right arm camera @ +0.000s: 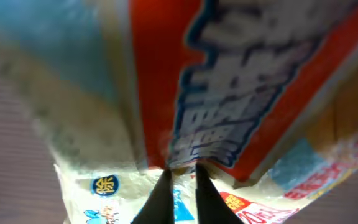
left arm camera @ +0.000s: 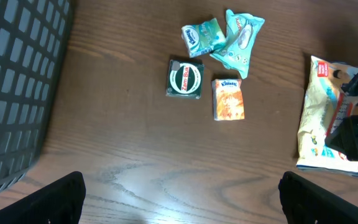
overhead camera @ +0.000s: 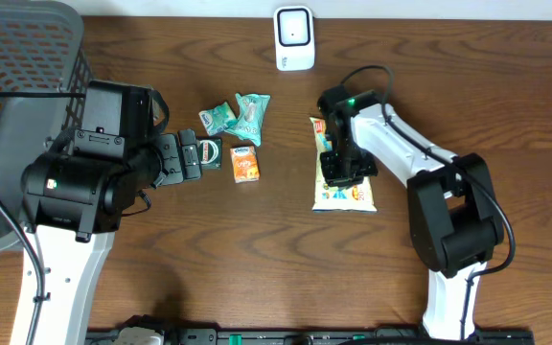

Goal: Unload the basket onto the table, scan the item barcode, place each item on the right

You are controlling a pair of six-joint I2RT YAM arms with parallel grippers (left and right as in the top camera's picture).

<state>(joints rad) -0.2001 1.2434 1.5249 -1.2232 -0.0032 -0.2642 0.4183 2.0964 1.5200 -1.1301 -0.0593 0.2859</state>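
Seen from overhead, the cream plastic snack bag with red and blue print [overhead camera: 345,196] lies flat on the brown wooden worktop [overhead camera: 161,259], right of centre and well below the white barcode scanner [overhead camera: 294,38] at the top edge. The right pincer [overhead camera: 338,169] sits on the bag's lower half. The left pincer [overhead camera: 188,158] is spread wide at centre left, near a dark green square packet [overhead camera: 204,151], a small orange box [overhead camera: 245,164] and two teal sachets [overhead camera: 238,117]. A grey mesh basket [overhead camera: 17,57] fills the upper left.

In the left wrist view the bag lies at the right edge, partly under the black right arm. The left fingers stand far apart at the lower corners with nothing between them.

In the right wrist view the fingers are pressed almost together at bottom centre, apparently pinching a ridge of the film. The print is blurred and no barcode can be read.

The bag looks light, soft and slippery, and its contents are probably brittle. A loose fold or end seam is the safer hold. It will likely sag once lifted.
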